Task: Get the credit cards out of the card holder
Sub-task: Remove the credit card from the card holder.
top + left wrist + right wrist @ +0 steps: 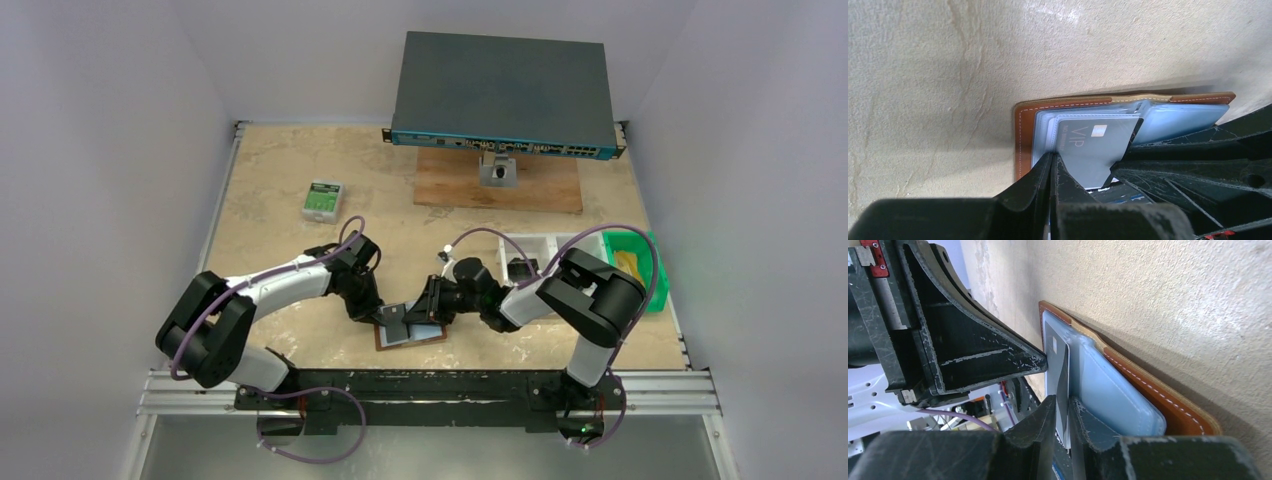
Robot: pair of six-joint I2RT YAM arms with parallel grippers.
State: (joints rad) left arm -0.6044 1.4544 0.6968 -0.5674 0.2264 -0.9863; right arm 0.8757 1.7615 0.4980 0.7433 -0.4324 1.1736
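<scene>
We are pinching the grey VIP-marked credit card with the right gripper. Its fingers are drawn in on the card's edge from both sides. The left gripper is pressed fully together, with nothing we can make out between its fingers. Its tips are bearing down on the blue-grey plastic pockets, just at the card's 9 o'clock in the top view. Both are working on the brown leather folding card holder, which is lying open and flat at the table's 6 o'clock, near the front edge.

We are judging that the pull should run slowly along the card's own plane. The left tips should be pinning the pockets meanwhile, so the holder is not lifting with the card. The two grippers are nearly touching, so sideways play is scant, and the right one is best drawn back toward 3 o'clock.

The beige stone-patterned tabletop is lying bare toward 12 o'clock, which is offering room to set the card down. The white plastic tray and green plastic bin are crowding 3 o'clock. The small green-and-white box is sitting well apart at 10 o'clock.
</scene>
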